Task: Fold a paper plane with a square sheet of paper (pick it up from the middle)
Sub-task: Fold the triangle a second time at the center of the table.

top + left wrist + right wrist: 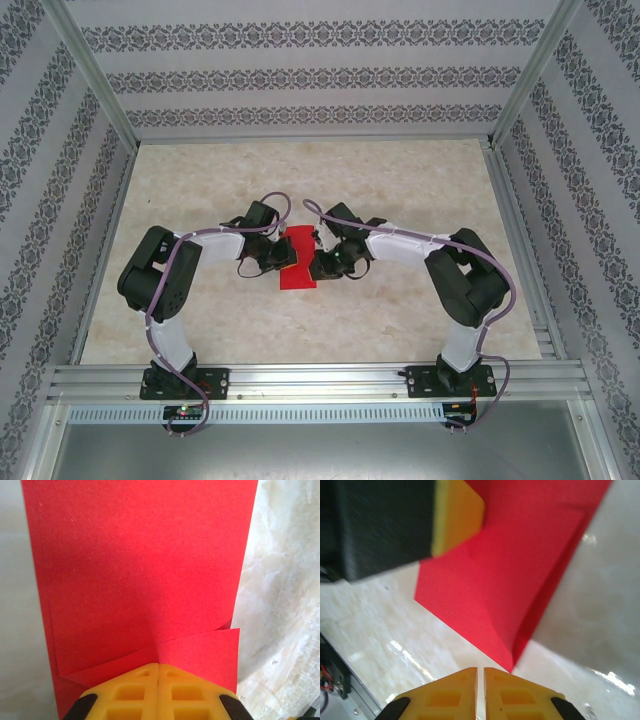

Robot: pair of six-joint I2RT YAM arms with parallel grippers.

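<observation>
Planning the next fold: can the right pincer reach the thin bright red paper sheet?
Probably yes: the red paper sheet has a corner just ahead of the slightly open right pincer, nothing between.

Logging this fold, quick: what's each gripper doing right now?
Left gripper: closed, pinching the red paper.
Right gripper: slightly open, holding nothing, the paper's corner just beyond its tips.

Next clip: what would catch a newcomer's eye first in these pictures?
The bright red sheet of paper, already creased, stands out at the middle of the pale table, between the left gripper and the right gripper. In the left wrist view, the left one's yellow jaws are shut on the sheet's near edge. The right one's jaws are slightly open just off a corner.
</observation>
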